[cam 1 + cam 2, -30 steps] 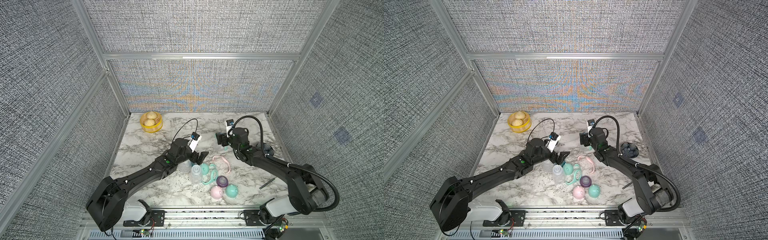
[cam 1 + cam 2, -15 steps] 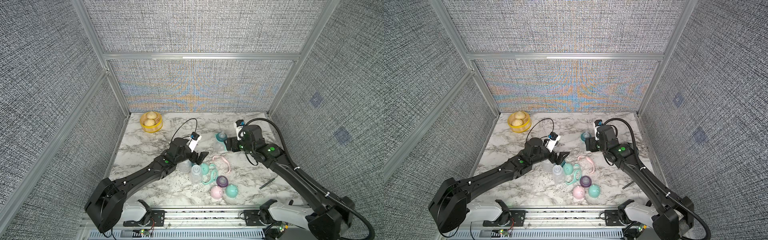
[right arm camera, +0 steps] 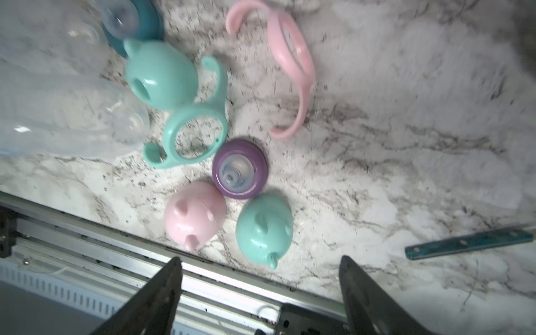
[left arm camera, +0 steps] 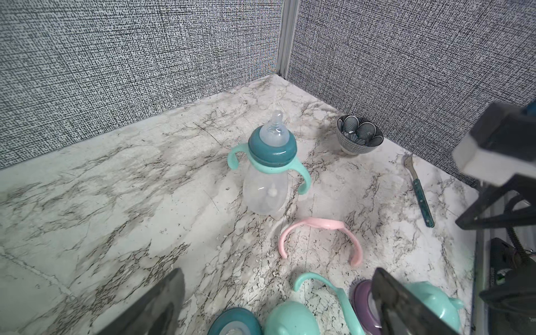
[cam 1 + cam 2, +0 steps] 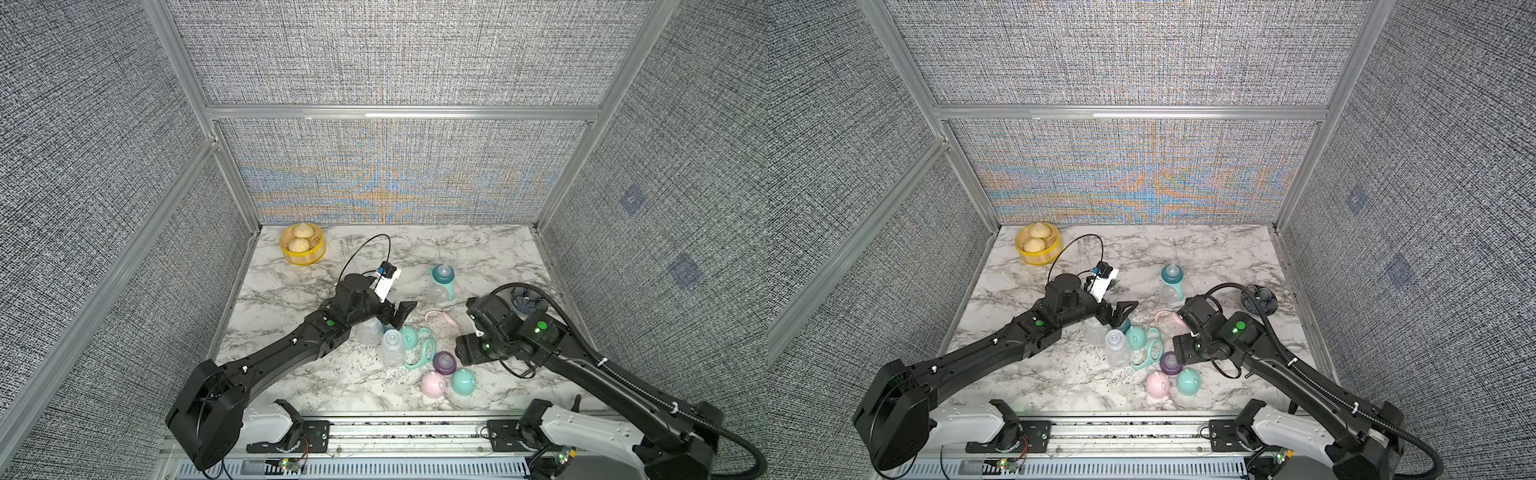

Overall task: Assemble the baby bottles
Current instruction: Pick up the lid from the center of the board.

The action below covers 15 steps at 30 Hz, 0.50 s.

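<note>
One baby bottle (image 5: 441, 286) (image 4: 269, 174) stands upright toward the back, with a teal collar, nipple and mint handle on it. Two clear bottle bodies (image 5: 392, 347) stand in the middle of the table. Around them lie a mint cap (image 5: 409, 336), a mint handle (image 5: 424, 353), a purple collar (image 5: 444, 362) (image 3: 239, 169), a pink cap (image 5: 432, 383), a second mint cap (image 5: 462, 381) and a pink handle (image 5: 442, 318) (image 3: 290, 58). A loose teal collar (image 4: 232, 322) lies there too. My left gripper (image 5: 399, 313) (image 4: 278, 272) hangs open and empty over these parts. My right gripper (image 3: 259, 259) is open and empty above the front caps.
A yellow basket (image 5: 302, 245) with buns sits at the back left corner. A dark patterned bowl (image 5: 525, 300) (image 4: 359, 135) stands by the right wall. Near it lies a fork with a teal handle (image 4: 420, 191). The table's front rail (image 3: 87, 232) runs close under my right gripper.
My right arm has drawn back from the far bottle, left standing upright, and come down over the loose parts near the front. The left arm has stayed still.
</note>
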Available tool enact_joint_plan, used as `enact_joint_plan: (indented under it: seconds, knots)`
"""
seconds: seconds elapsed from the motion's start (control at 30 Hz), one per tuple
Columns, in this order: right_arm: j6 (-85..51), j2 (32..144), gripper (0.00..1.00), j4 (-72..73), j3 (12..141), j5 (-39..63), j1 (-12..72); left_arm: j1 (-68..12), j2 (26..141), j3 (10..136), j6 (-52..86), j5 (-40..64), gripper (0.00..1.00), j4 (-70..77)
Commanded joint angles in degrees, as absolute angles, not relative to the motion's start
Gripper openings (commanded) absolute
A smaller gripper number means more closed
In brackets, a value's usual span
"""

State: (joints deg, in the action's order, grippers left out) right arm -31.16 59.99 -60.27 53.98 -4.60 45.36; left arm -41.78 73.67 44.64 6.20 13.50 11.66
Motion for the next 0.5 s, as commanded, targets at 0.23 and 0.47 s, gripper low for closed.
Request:
enact_joint_plan:
  seconds: [0.23, 0.47]
  knots:
    - [-38.4, 60.2, 0.82, -56.5, 45.0, -2.7, 52.1, -41.7, 71.9, 44.1, 5.9, 14.0, 1.00, 11.1]
    - [-38.9, 61.7, 0.80, -46.6, 37.9, -0.6, 52.4, -41.7, 72.6, 44.9, 6.1, 14.8, 1.00, 10.5]
